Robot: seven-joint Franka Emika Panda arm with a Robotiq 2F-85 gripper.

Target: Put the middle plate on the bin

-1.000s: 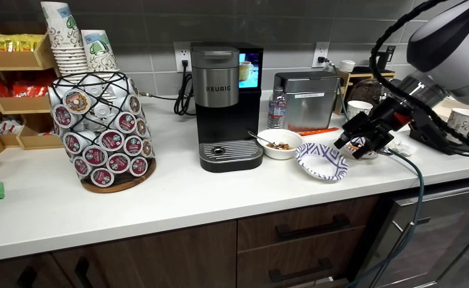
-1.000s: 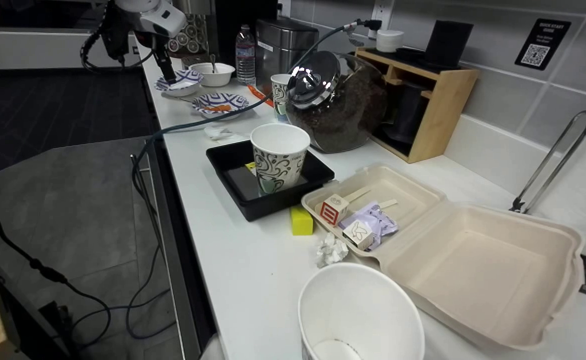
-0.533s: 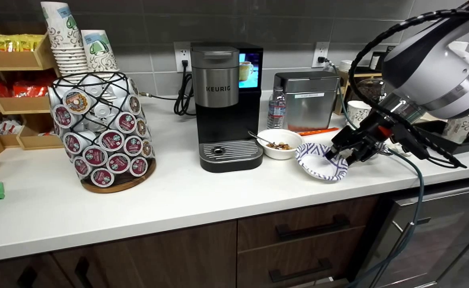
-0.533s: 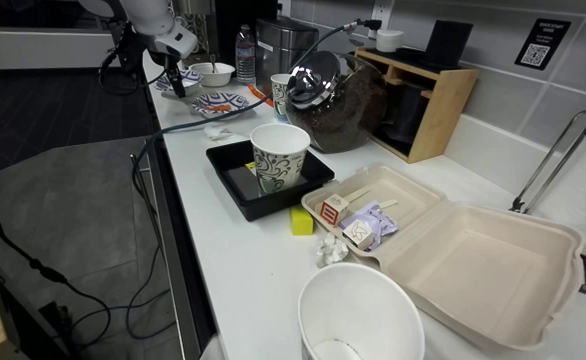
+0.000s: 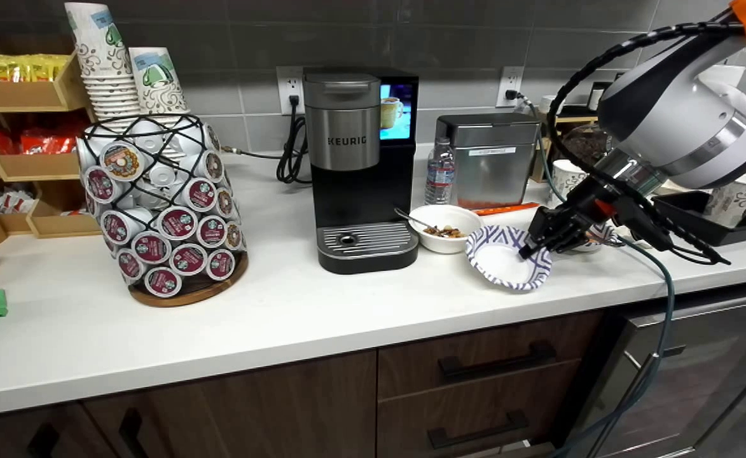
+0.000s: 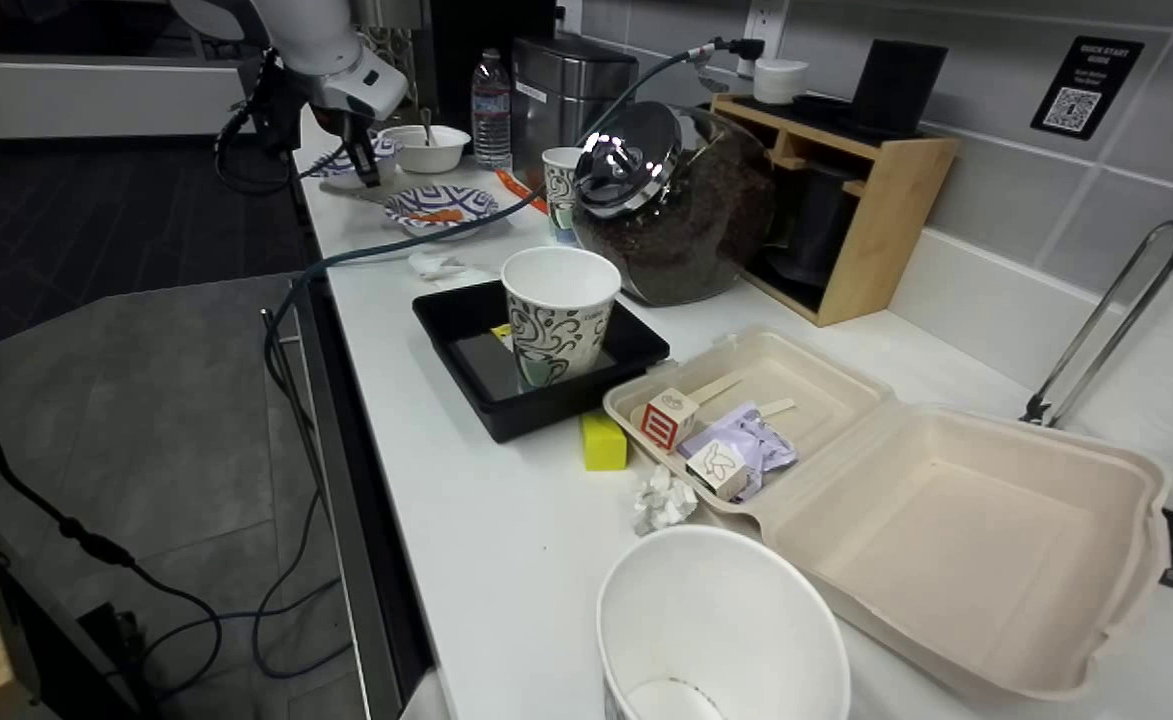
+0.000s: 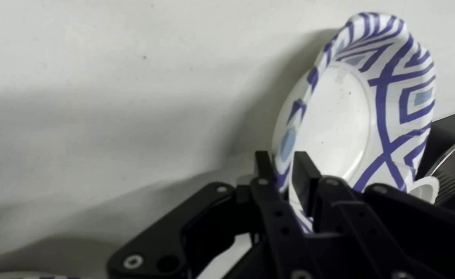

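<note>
Gripper (image 7: 282, 164) clamped on the rim of the blue-patterned paper plate (image 7: 332, 124), middle dish of three on the counter (image 5: 283, 299).
Jaws nearly together in the wrist view, plate edge between them. Plate is round, so no long axis; key relation: nearly all its body lies to one side of the grip, toward the Keurig coffee maker (image 5: 347, 172) in an exterior view. Looks tilted; can't tell if it's off the counter. White bowl (image 5: 448, 245) just beside it on the Keurig side, plate with orange contents (image 6: 471, 200) near on the opposite side. Lidded steel box (image 5: 492, 177) behind, probably the bin; label unreadable. Grasp looks made. Next likely up and back; edge-only hold could let plate sag or clip bowl.
</note>
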